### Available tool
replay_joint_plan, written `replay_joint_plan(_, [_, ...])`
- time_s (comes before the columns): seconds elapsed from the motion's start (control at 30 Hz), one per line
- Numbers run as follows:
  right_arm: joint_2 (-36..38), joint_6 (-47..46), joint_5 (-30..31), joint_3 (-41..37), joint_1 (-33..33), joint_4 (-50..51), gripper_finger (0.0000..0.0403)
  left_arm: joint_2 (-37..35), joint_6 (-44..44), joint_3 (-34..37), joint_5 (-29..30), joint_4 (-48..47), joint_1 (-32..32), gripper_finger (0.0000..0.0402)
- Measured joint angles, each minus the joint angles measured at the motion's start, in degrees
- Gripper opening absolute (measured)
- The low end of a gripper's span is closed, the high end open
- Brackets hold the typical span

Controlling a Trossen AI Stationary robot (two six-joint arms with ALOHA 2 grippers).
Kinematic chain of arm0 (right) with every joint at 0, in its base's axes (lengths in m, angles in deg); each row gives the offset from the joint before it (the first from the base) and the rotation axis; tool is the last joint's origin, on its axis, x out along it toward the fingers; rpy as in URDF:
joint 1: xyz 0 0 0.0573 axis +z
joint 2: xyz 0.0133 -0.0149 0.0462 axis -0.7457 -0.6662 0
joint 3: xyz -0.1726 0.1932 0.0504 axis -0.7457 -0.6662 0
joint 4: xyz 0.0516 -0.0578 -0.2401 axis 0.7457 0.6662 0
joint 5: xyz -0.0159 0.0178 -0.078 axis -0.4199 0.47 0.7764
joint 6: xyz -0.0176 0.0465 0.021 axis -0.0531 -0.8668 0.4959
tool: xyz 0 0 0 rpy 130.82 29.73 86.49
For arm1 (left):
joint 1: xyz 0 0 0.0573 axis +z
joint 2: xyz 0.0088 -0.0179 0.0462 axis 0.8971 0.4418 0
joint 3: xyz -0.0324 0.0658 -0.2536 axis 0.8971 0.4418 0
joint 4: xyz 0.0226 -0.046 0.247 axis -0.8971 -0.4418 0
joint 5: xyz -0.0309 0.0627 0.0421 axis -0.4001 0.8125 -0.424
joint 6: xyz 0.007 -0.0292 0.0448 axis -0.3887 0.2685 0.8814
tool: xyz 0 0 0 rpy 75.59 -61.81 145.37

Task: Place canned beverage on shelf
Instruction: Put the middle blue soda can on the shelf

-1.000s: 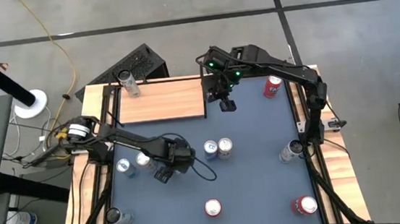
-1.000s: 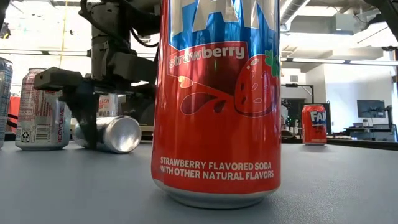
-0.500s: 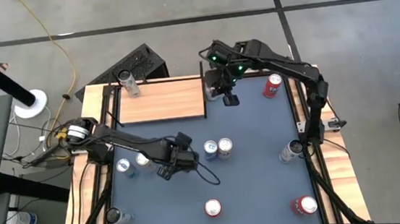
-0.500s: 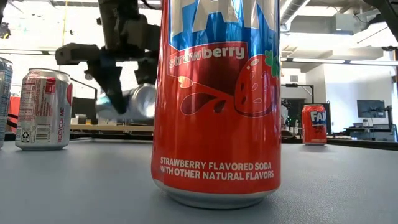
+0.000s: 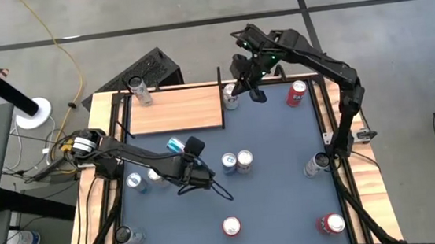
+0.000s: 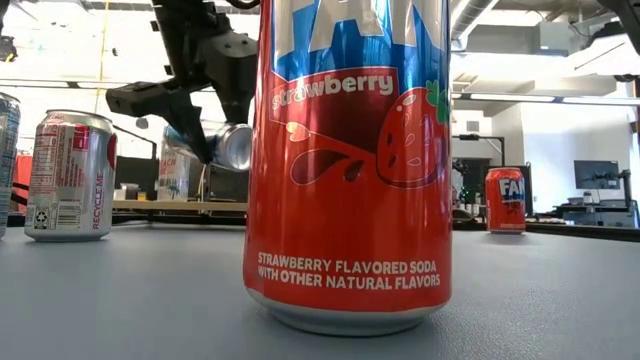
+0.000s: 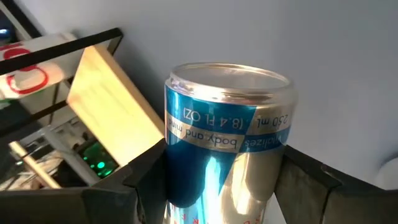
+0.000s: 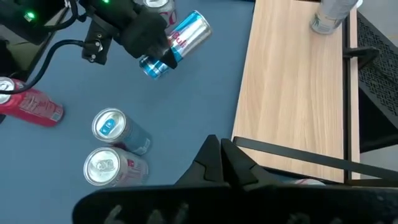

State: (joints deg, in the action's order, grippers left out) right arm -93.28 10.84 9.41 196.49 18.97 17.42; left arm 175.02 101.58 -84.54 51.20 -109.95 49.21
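Can (image 7: 224, 137), slim, blue and silver, tilted in left pincer (image 5: 183, 160); right pincer (image 8: 221, 163) closed, empty.

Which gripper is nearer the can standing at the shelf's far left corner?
Left. The left gripper is off the shelf's near edge; the right gripper is past its opposite end from the can.
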Motion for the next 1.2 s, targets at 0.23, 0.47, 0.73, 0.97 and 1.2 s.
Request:
replay_joint_plan(0.23, [2.3,-4.9,4.3,0.0,3.0,0.8,0.0,0.0,-0.4,0.0,0.4,-1.7,0.0,0.0218])
replay_joint_plan(0.47, [5.6,-7.1,4.6,0.0,6.9,2.3,0.0,-6.3,-3.5,0.1,0.9,-4.7,0.1,0.0218])
replay_joint_plan(0.73, [9.2,-9.5,4.7,-1.3,9.9,1.8,0.0,-24.6,-11.4,4.6,4.3,-6.5,-0.8,0.0218])
replay_joint_plan(0.97, [21.5,-15.0,8.0,-24.6,10.5,-17.9,0.0,-37.8,-14.5,9.6,7.9,-5.3,-2.6,0.0218])
replay_joint_plan(1.2, [30.5,-24.6,12.0,-52.9,15.2,-63.6,0.0,-43.5,-5.2,14.4,7.6,5.7,-1.5,0.0218])
